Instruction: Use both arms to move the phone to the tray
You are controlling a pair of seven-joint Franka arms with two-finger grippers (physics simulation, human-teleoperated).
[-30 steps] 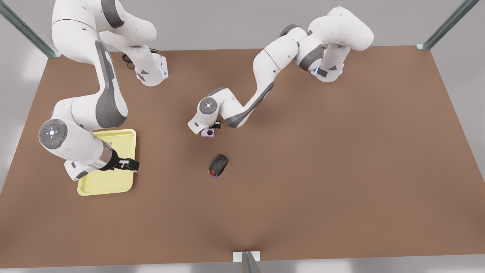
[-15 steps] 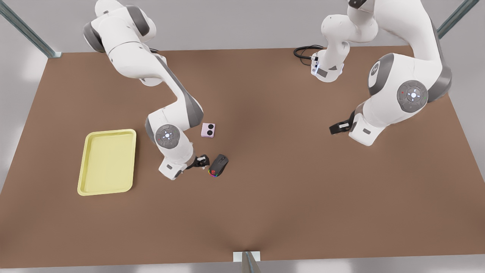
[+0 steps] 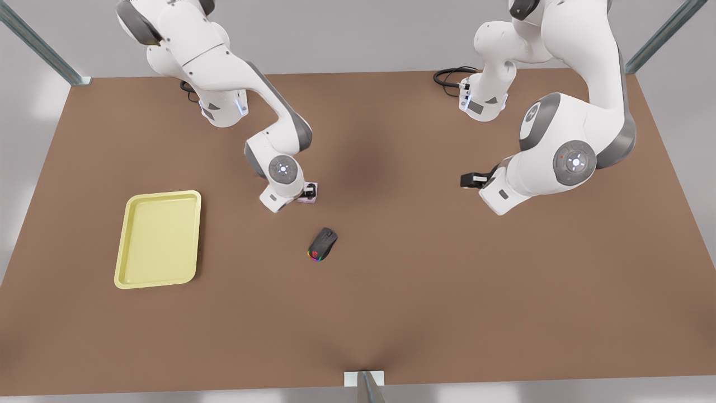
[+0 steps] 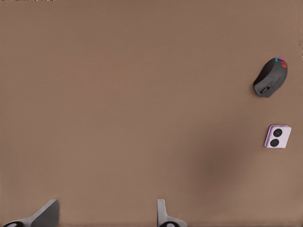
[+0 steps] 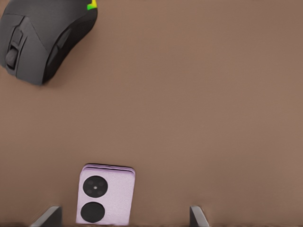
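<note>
Hovering right over the phone on the table, the right gripper had its fingers spread wide, empty (lined up to pinch, I'd guess). The phone was pale lilac, flat, with two black camera circles, well apart from the tray. The left gripper waited far off, also spread.

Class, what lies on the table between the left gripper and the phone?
Only bare table, seen in the front and left wrist views. The open left gripper hovers at the front view's right; the open right gripper is over the phone.
</note>
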